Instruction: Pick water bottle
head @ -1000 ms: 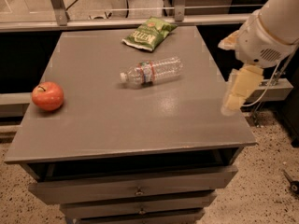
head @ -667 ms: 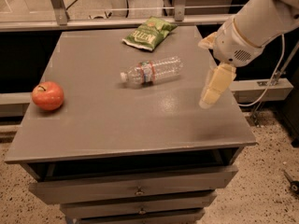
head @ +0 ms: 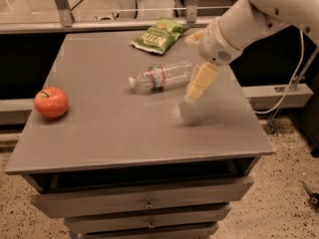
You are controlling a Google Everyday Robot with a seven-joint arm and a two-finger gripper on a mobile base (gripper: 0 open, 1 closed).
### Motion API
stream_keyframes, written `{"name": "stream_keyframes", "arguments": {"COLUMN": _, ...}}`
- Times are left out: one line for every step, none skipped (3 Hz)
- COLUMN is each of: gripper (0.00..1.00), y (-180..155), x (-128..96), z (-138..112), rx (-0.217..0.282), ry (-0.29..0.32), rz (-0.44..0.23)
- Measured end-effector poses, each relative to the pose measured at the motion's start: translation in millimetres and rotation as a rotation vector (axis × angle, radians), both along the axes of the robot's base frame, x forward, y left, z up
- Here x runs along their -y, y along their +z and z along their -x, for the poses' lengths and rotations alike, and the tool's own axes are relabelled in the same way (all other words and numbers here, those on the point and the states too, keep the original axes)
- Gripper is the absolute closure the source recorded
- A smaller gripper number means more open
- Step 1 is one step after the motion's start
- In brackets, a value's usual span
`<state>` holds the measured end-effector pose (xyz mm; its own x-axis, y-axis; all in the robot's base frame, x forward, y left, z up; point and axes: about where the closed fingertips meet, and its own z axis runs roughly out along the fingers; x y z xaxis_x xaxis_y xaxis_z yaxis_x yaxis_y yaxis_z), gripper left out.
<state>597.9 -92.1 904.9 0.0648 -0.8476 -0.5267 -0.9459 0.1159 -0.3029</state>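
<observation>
Cream-coloured gripper hung low over the grey table, its jaws spread and gripping nothing. Just to its left the water bottle lay on its side, cap pointing away from it. An apple sat well off to the left.

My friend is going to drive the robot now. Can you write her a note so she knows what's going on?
The gripper hangs over the grey table, just right of the bottle's bottom end, and is not holding it.
The small clear ribbed plastic water bottle lies on its side mid-table, white cap pointing left.
Done: the gripper is near the bottle.
Left: grasp the bottle and lift it.
</observation>
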Motion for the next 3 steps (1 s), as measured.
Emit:
{"name": "stream_keyframes", "arguments": {"gripper": 0.00, "y": -18.3, "x": -14.9, "z": -22.0, "rx": 0.012, "ry": 0.014, "rz": -0.008}}
{"name": "stream_keyframes", "arguments": {"gripper": 0.00, "y": -36.0, "x": -27.5, "z": -38.9, "rx": 0.009, "ry": 0.016, "rz": 0.000}}
{"name": "stream_keyframes", "arguments": {"gripper": 0.12, "y": -51.2, "x": -38.2, "z": -49.4, "rx": -0.018, "ry": 0.011, "rz": 0.030}}
